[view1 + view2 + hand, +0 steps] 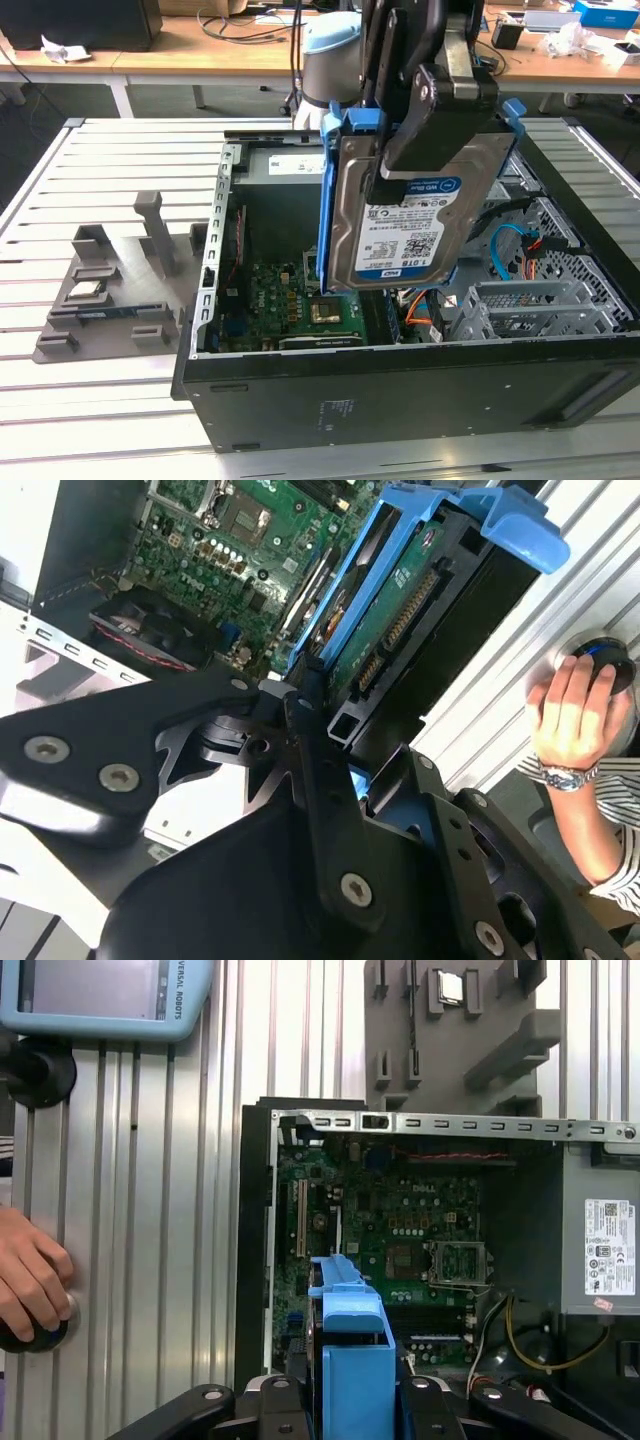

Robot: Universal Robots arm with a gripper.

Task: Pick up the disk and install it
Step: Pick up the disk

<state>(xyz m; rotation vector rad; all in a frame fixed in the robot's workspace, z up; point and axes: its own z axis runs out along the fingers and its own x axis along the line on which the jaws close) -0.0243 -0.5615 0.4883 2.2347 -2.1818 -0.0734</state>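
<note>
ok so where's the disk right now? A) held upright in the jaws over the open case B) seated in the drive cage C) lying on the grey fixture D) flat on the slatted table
A: the disk stands on edge, clamped in the jaws, above the open case and its motherboard.

The exterior view looks down at a slant, from close by, over the surface (110, 160) and the open computer case (400, 390). Both wrist views face down into that case, sharing its motherboard (400, 1230) and the disk (350, 1340).
</note>
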